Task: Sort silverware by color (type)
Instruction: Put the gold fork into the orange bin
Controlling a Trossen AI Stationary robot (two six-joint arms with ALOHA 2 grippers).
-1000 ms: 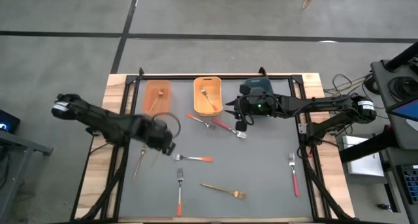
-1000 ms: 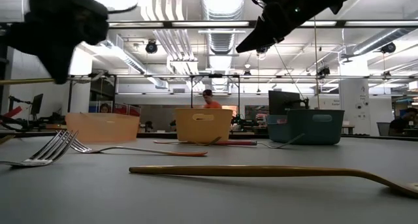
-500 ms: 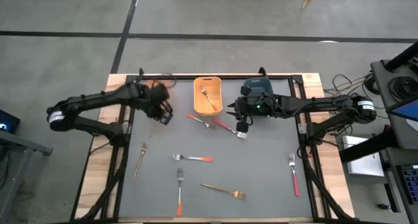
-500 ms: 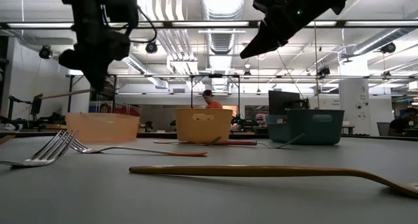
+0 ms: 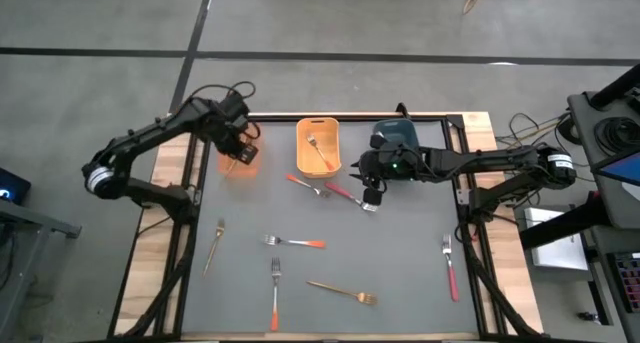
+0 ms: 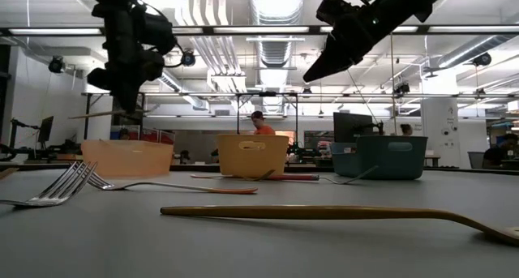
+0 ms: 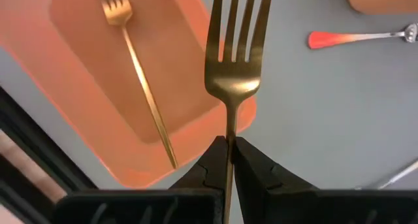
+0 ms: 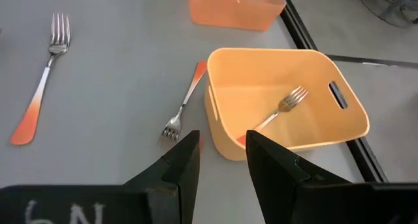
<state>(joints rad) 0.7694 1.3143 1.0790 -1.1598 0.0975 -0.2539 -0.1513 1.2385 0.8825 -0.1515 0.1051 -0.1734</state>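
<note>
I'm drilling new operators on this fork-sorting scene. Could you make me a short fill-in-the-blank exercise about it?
1. The left gripper is shut on a ____ fork above the peach bin.
2. The peach bin already holds ____ gold fork.
3. The fork in the yellow bin has an ____ handle.
4. The right gripper, open, hangs over the ____-handled fork.

Missing words: gold; one; orange; red

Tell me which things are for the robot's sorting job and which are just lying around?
For the job: held gold fork, gold fork in salmon bin, orange-handled forks, red-handled fork, three bins.

Just around: cables, person far behind.
</note>
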